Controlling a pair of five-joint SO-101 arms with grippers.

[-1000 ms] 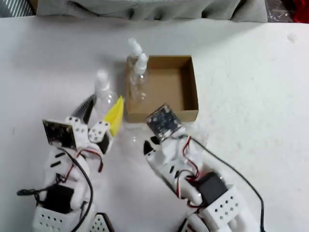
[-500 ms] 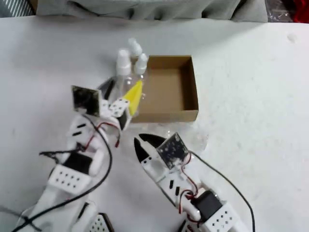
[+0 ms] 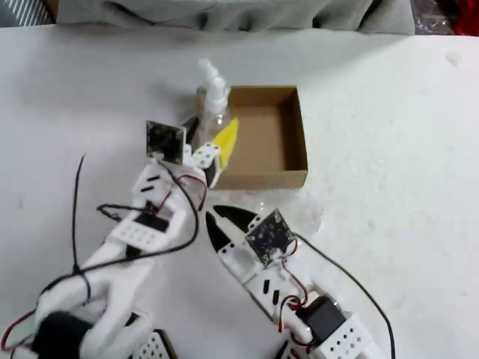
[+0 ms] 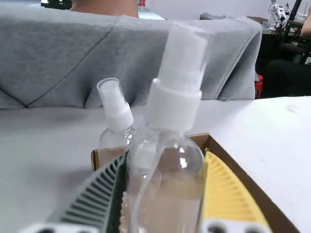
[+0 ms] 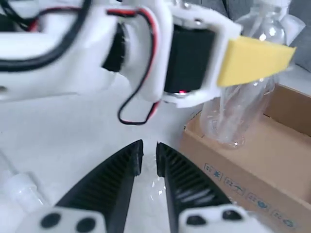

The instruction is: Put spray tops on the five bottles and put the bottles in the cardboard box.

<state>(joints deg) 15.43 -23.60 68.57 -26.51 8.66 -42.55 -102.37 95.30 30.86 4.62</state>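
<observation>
My left gripper point(image 4: 163, 213) is shut on a clear bottle point(image 4: 167, 170) with a white spray top, held upright between its dark finger and its yellow finger point(image 3: 227, 139). In the high view it hangs at the left wall of the cardboard box point(image 3: 293, 134). From the right wrist view the held bottle point(image 5: 236, 109) has its base just above the box's near corner point(image 5: 243, 162). Another capped bottle point(image 4: 114, 114) stands behind it by the box's back left corner point(image 3: 209, 72). My right gripper point(image 5: 148, 145) rests low in front of the box, its black fingers drawn almost together with nothing between them.
A loose white spray top point(image 5: 20, 187) lies on the table beside my right gripper. Something of clear plastic point(image 3: 303, 213) lies just in front of the box. A grey cushion point(image 4: 73, 58) runs along the table's far edge.
The left arm has carried its bottle up and right, from the table left of the box to the box's left wall. The right arm has drawn back from the box's front.
</observation>
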